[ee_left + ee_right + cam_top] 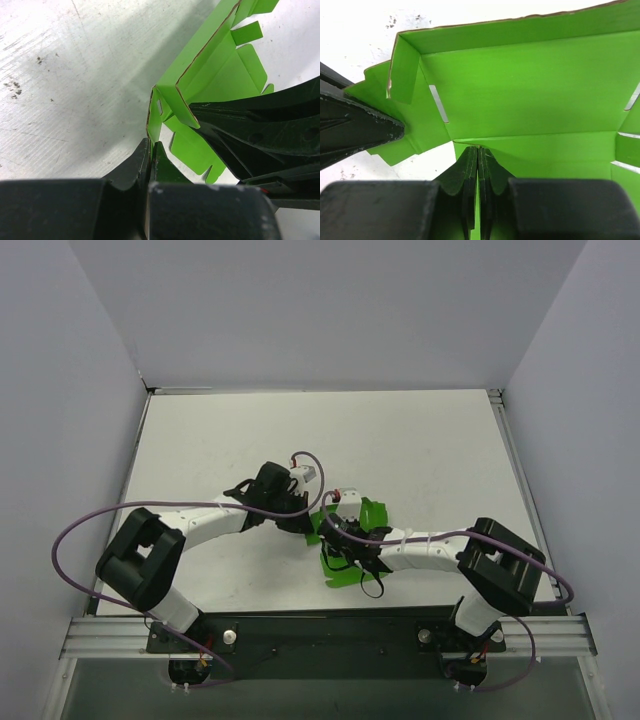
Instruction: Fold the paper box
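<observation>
From their bases at the near edge of the counter (420, 440), the two arms reach inward and meet a little short of its middle, slightly right of centre. The paper box (352, 540) sits there on the counter, half raised, with walls and tabs splaying out beneath both wrists.

The left end effector (151, 152) has its fingers pressed together on a thin green edge at one corner of the box. Whether that edge belongs to a wall or to a small tab is hard to tell from this close. The grip seems meant to keep that corner standing, since card this thin would likely spring back flat if released.

The right end effector (478, 159) is likewise pinched shut, on a creased fold at the near side of the box's floor. Its black fingers lie just beside the left one's, so the two grips fall on neighbouring parts. I judge that one steadies the box while the other shapes it.

In the right wrist view the far wall stands upright past that fold. At its left end a short corner flap (402, 70) is turned inward, with a slot (438, 102) just beside it, probably waiting for a tab. More slits show at the right end.

Beyond the box, the counter runs on to its far edge.
</observation>
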